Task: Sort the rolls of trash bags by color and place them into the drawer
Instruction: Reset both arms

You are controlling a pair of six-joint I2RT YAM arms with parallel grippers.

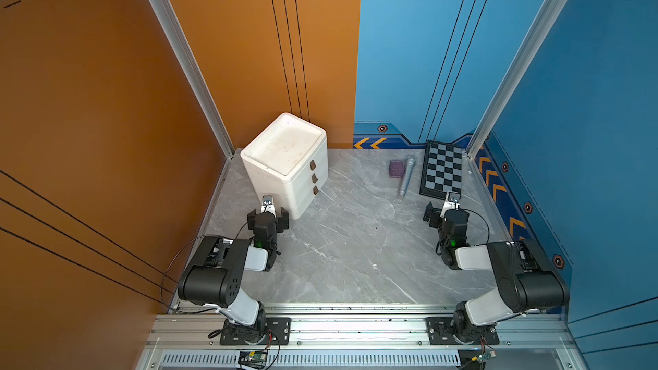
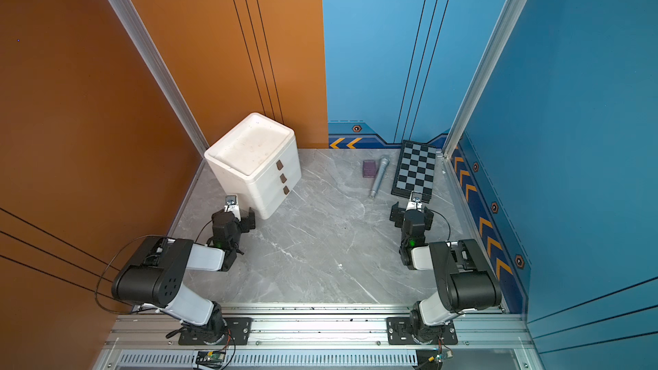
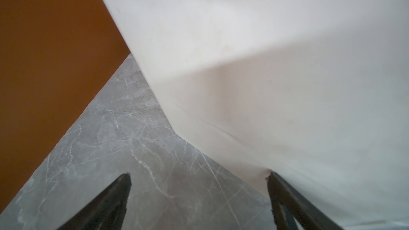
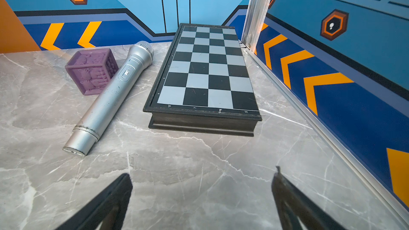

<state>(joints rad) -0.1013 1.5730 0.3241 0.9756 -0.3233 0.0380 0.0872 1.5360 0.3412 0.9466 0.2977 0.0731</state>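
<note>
White drawer (image 1: pixel 271 180), just beside left pincer (image 1: pixel 268 216) (jaws wide)

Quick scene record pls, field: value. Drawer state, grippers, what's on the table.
drawer cabinet: white, three stacked drawers, all shut, far left of the table by the orange wall
cabinet top tray: nothing in it
rolls of trash bags: none visible in any view
left gripper: open, empty, at the cabinet's near corner
right gripper: open, empty, facing the chessboard
other items: silver microphone and purple cube, side by side, beside the chessboard, far right
</note>
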